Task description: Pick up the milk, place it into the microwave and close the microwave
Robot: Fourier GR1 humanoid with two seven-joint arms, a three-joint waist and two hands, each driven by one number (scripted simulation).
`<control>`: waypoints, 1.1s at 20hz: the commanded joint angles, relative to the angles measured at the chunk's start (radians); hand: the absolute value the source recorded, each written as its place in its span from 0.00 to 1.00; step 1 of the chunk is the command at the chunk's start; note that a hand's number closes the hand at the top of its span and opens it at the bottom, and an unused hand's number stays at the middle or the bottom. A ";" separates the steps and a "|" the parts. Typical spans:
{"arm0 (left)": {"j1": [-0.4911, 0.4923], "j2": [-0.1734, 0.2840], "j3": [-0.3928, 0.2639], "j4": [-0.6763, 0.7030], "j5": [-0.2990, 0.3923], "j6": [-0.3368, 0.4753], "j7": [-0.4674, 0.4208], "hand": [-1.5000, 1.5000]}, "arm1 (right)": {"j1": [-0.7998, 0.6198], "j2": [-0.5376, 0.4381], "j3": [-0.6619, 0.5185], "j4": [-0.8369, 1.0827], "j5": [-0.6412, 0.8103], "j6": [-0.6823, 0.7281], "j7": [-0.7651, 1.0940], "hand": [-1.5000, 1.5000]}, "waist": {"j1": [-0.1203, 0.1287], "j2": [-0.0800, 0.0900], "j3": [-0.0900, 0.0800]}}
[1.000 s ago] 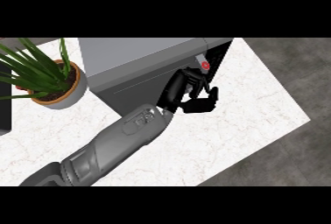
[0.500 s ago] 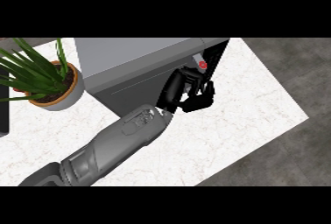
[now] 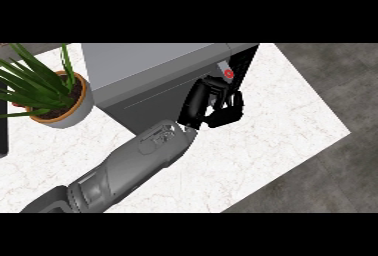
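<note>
A single grey forearm [image 3: 129, 167] comes up from the lower left and stretches across the white marble counter [image 3: 273, 130] toward the microwave [image 3: 151, 75]. Which arm it is I cannot say for sure from here; it enters on the left side of the view. Its black hand [image 3: 210, 102] is pressed up against the right end of the microwave's front, at the edge of the black control panel there. The fingers [image 3: 227, 114] are curled in on themselves, bunched below and to the right of the palm, but I cannot tell whether they have hold of anything.

Just above the hand, a small pale thing with a red spot [image 3: 227, 73] shows: that looks like part of the microwave's door handle, with the dark control panel beside it. Whether the milk is inside I cannot tell.

The microwave is a grey box set at a slant on the counter, its top lighter than its front. To its left a plant [image 3: 37, 82] with long green leaves stands in an orange-rimmed pot [image 3: 77, 107], close to the microwave's corner. The other hand is nowhere in view.
</note>
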 commanded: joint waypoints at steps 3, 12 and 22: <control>-0.053 -0.082 0.097 0.107 0.064 0.122 0.037 1.00 | -0.003 -0.008 -0.026 0.003 -0.035 -0.005 0.014 0.00 | 0.030 0.004 0.000; -0.041 -0.076 0.089 0.206 0.090 0.090 0.007 1.00 | 0.007 -0.023 -0.111 -0.007 -0.061 -0.035 0.019 0.00 | 0.086 0.005 -0.001; -0.054 -0.001 0.051 0.259 0.138 -0.012 -0.003 0.00 | 0.038 -0.035 -0.168 -0.047 -0.094 -0.056 0.045 0.00 | 0.147 0.004 -0.004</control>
